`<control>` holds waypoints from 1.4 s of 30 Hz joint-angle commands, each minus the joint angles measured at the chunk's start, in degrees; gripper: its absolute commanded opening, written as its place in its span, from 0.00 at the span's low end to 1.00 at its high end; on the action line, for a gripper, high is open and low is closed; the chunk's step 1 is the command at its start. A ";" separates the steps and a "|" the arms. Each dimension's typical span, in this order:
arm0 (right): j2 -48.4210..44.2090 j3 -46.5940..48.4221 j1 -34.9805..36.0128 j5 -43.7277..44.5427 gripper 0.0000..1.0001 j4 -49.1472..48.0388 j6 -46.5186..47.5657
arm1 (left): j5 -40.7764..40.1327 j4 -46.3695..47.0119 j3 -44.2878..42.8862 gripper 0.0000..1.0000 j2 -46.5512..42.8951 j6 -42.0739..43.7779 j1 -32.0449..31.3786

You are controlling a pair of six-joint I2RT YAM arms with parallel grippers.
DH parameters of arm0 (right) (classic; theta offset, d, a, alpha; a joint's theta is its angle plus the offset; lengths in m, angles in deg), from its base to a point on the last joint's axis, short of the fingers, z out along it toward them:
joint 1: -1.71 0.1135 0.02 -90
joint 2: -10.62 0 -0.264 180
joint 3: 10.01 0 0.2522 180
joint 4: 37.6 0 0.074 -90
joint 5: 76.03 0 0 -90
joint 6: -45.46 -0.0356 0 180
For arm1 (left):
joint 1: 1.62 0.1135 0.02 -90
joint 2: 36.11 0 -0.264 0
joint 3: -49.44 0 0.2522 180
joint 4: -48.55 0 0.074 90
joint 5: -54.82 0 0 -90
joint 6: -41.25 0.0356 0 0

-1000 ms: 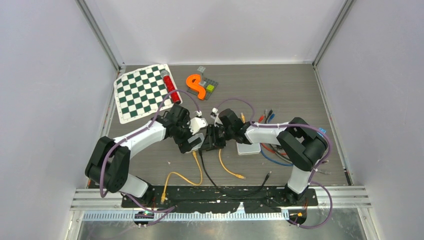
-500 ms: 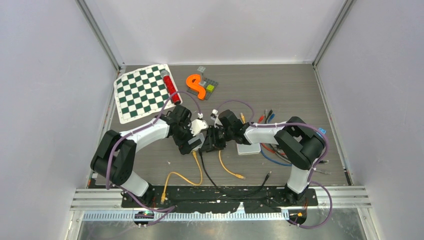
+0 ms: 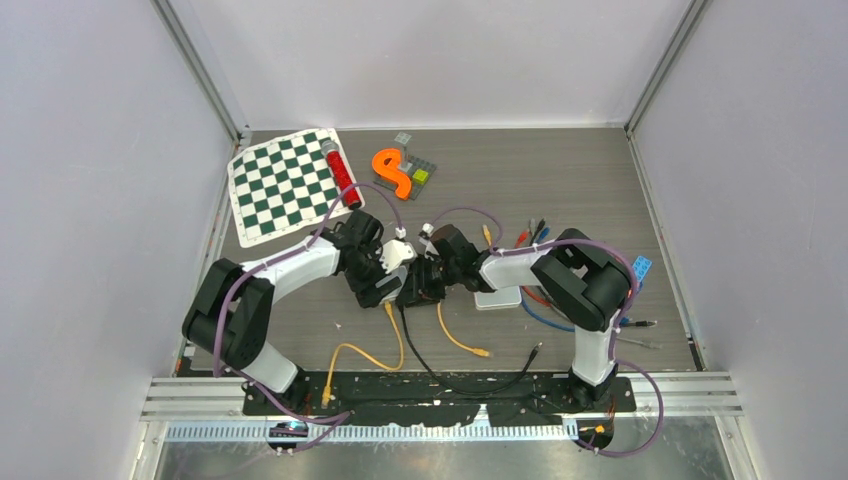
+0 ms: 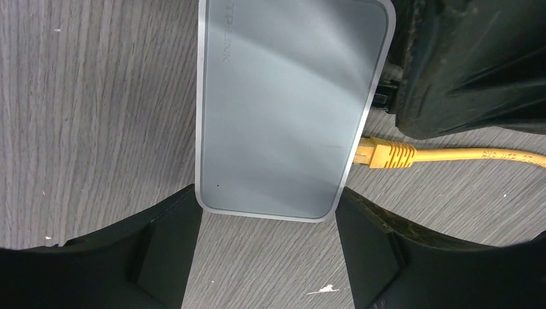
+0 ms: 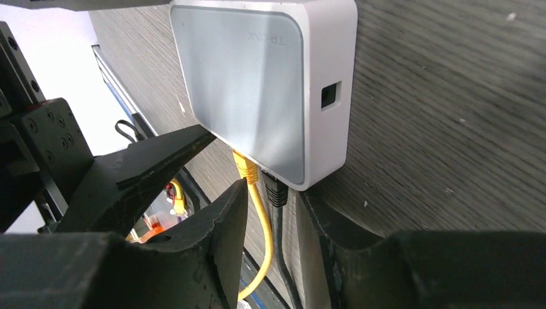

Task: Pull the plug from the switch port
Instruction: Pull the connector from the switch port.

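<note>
The grey-white switch (image 4: 283, 103) lies on the wooden table and also shows in the right wrist view (image 5: 257, 77). A yellow plug (image 4: 383, 153) and a black plug (image 5: 275, 190) sit in its ports side by side. My left gripper (image 4: 267, 222) grips the switch's left end, one finger against each side. My right gripper (image 5: 273, 199) is open at the port side, its fingers (image 5: 225, 238) either side of the black plug and the yellow cable (image 5: 261, 219). In the top view both grippers, left (image 3: 385, 283) and right (image 3: 420, 285), meet mid-table and hide the switch.
Yellow (image 3: 395, 335) and black (image 3: 415, 350) cables trail toward the near edge. A white box (image 3: 497, 297) and loose coloured cables (image 3: 545, 305) lie on the right. A chessboard (image 3: 285, 185), a red cylinder (image 3: 340, 172) and an orange piece (image 3: 392, 170) lie at the back left.
My right arm has shifted left, its gripper still at the switch's ports. The left arm has drawn in a little.
</note>
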 commanded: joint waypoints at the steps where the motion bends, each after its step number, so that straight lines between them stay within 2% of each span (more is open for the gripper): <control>1: 1.46 1.27 0.39 4.04 0.41 -2.72 -3.12 | 0.97 -0.72 -1.33 0.76 -0.22 0.59 -0.28; 6: 2.49 1.80 0.54 5.61 0.40 -2.59 -3.87 | 1.45 -0.27 -1.33 0.75 -0.30 0.44 -0.28; 11: 3.02 2.19 0.64 6.56 0.31 -1.06 -2.52 | 2.36 0.78 -1.62 0.82 -0.03 -0.02 -0.36; 15: 3.61 3.17 0.74 6.43 0.23 0.67 -1.04 | 2.57 0.40 -2.19 0.82 0.65 0.11 -0.38; 21: 3.72 4.03 0.92 6.05 0.16 1.42 0.24 | 3.97 1.02 -1.55 0.81 0.35 0.26 -0.44; 25: 3.60 4.46 0.98 5.87 0.10 1.94 1.00 | 3.61 2.05 -1.37 0.73 0.28 -0.29 -0.43; 28: 3.42 4.91 1.19 5.62 0.06 2.49 1.92 | 2.85 1.24 -1.86 0.61 0.80 -0.24 -0.38; 34: 2.97 5.48 2.18 3.77 0.05 2.71 3.26 | 2.49 -0.22 -3.29 0.46 2.29 -0.35 -0.38; 42: 1.05 1.80 2.76 3.15 0.06 -1.88 0.10 | 2.19 1.23 -2.44 0.36 1.51 -1.08 -0.37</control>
